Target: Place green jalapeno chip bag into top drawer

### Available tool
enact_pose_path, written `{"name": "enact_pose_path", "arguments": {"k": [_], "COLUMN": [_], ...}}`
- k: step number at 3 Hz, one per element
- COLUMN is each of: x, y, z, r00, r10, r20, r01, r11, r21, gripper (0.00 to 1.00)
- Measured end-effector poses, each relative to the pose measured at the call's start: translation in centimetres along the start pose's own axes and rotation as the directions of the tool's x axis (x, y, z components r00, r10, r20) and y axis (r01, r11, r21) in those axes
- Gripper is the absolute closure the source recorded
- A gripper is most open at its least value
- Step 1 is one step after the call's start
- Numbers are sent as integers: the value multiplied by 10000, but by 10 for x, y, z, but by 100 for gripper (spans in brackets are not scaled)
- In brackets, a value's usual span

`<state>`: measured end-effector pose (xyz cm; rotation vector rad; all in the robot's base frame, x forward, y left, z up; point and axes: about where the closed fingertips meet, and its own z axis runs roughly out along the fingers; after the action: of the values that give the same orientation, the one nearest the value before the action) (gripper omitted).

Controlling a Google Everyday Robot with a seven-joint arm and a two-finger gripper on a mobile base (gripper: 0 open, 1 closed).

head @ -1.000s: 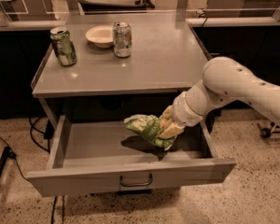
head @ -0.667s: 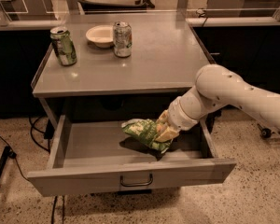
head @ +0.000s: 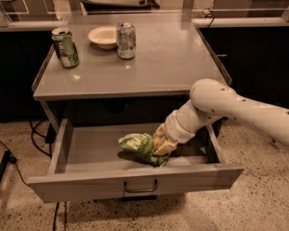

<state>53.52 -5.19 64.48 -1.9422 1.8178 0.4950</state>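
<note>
My gripper [head: 160,143] clamps one chip bag [head: 138,146] inside one open drawer [head: 86,184]; two cans [head: 65,47] [head: 125,40], one bowl [head: 102,35] on grey table [head: 168,57]; speckled floor [head: 260,201]

A: Worktop [head: 168,61], what sits on it?
B: Three items, all rear left. Green can [head: 65,47] upright near the left edge. White bowl [head: 102,36] farther back. Silver can [head: 126,40] upright just beside the bowl, on its right.
A: Claw?
B: Claw [head: 161,142] is below the worktop, inside the open top drawer [head: 135,183], against the green jalapeno chip bag [head: 138,146].
</note>
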Motion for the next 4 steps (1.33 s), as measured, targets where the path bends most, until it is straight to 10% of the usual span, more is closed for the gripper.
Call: {"name": "enact_pose_path", "arguments": {"k": [4], "x": [0], "y": [0], "z": [0], "r00": [10000], "r10": [0], "r20": [0], "r01": [0], "r11": [10000], "r21": [-3], "gripper": [0]}}
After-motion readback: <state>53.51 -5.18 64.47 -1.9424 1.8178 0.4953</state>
